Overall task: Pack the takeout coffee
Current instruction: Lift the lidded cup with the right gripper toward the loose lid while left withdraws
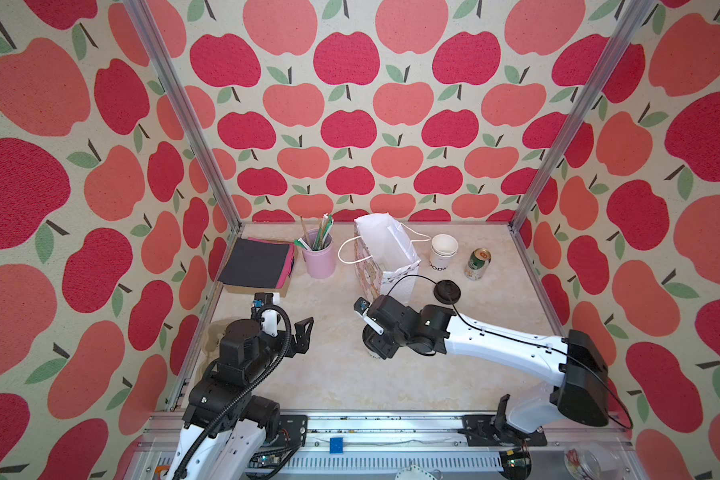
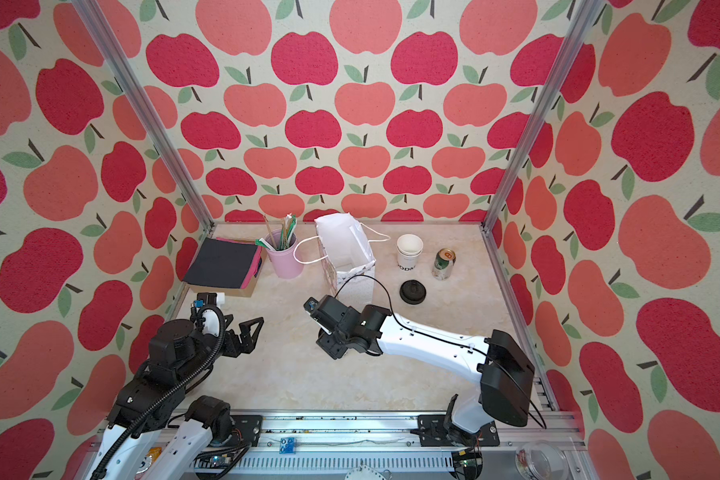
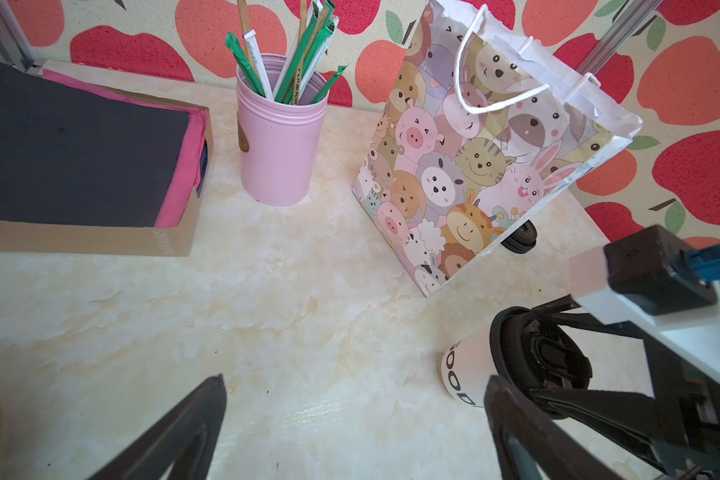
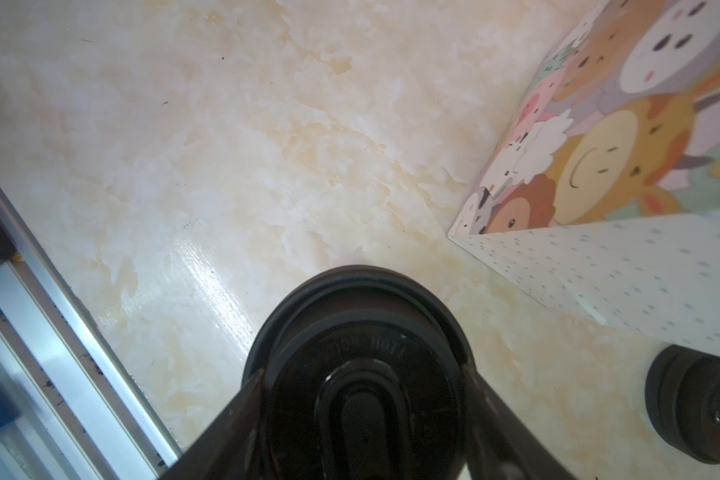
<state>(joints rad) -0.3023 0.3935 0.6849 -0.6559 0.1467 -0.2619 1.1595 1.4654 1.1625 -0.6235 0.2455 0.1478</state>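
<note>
The white paper takeout cup (image 3: 466, 372), with dark lettering on its side and a round black plastic sip lid, stands on the cream marbled tabletop (image 1: 329, 382). It is near a bottom corner of the cartoon-animal paper gift bag (image 1: 385, 253) but not touching it. The right gripper (image 4: 364, 372) sits over the cup from above. One black finger touches each side of the lid's rim, so it looks clamped on the cup, though how firmly is hard to judge. The left gripper (image 3: 355, 380) hangs well apart from the cup, its jaws spread wide and holding nothing.
</note>
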